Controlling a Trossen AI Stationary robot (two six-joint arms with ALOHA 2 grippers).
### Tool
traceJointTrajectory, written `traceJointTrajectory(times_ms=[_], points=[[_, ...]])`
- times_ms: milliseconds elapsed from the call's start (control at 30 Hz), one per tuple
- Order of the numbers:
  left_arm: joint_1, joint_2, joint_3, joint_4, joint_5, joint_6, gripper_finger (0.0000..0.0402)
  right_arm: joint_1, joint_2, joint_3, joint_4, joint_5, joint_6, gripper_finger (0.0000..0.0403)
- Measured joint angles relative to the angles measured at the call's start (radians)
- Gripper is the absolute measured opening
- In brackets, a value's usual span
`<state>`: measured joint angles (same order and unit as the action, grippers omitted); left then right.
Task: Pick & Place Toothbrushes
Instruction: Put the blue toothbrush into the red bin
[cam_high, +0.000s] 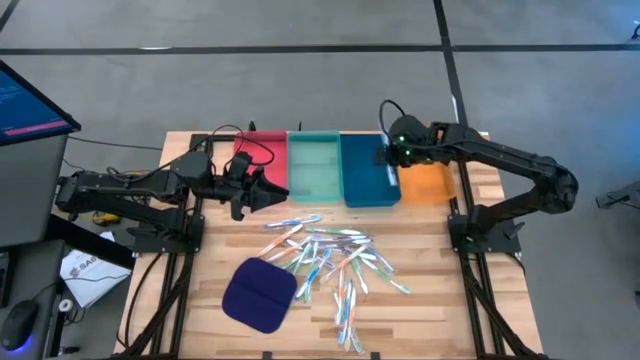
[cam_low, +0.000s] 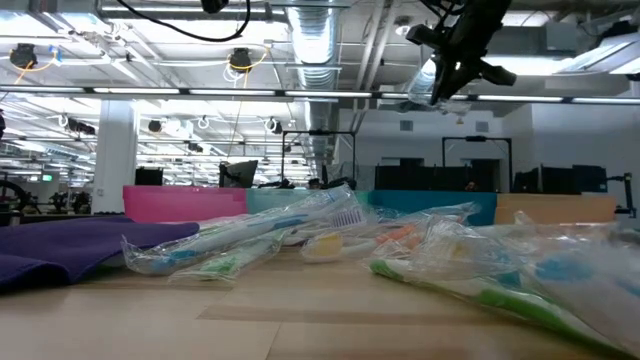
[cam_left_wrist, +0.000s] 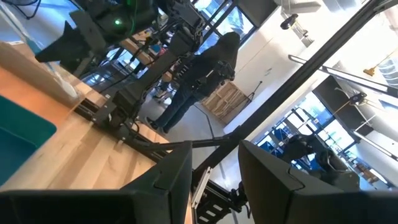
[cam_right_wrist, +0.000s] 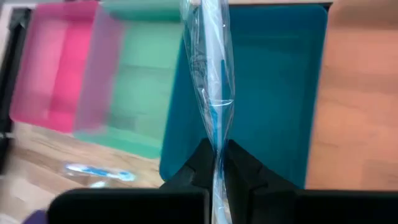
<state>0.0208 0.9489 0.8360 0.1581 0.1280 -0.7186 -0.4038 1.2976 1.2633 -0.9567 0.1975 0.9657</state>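
High view, L to R: left gripper (cam_high: 272, 190) is parked beside the red tray (cam_high: 262, 152), above the back part of the table (cam_high: 420, 320); in its wrist view the jaws are seen part spread w/ nothing between them, pointed off into the room. The navy pad (cam_high: 258, 292) lies at front left. The brush pile (cam_high: 335, 262) is scattered mid-table, near the pad, well short of the trays. Behind it the teal tray (cam_high: 314, 166), blue tray (cam_high: 366, 170) and orange tray (cam_high: 428, 182) are lined up. Right gripper (cam_right_wrist: 216, 163) is held over the blue/orange boundary; its jaws are pressed together on one wrapped brush (cam_right_wrist: 211, 81), blue-accented, hanging over the blue tray. Step judged: placing, w/ brush carried to its bin but not yet released. Next move likely calls for a slight shift toward blue tray centre, a lowering so the wrapper clears the rim, then jaws spread. Most brushes are left unsorted, so task is judged early.
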Motion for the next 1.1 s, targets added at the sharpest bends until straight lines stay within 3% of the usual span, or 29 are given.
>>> traceJointTrajectory(times_ms=[300, 567, 700, 900, 1100], points=[[0.045, 0.0, 0.0, -0.056, 0.0, 0.005, 0.0127, -0.026, 0.0, 0.0, 0.052, -0.024, -0.007, 0.0009], [0.209, 0.004, -0.001, -0.485, 0.089, 0.216, 0.0127, -0.004, 0.0, 0.0, 0.033, -0.025, -0.007, 0.0013], [0.258, 0.004, -0.001, -0.62, 0.074, 0.261, 0.0127, 0.012, 0.0, 0.0, 0.037, -0.045, -0.023, 0.0009], [0.29, 0.004, -0.001, -0.598, 0.014, 0.135, 0.0127, 0.024, 0.0, 0.0, 0.138, -0.073, -0.023, 0.0009], [0.281, 0.004, -0.001, -0.455, 0.003, 0.14, 0.0127, -0.008, 0.0, 0.0, 0.208, -0.135, -0.042, 0.001]])
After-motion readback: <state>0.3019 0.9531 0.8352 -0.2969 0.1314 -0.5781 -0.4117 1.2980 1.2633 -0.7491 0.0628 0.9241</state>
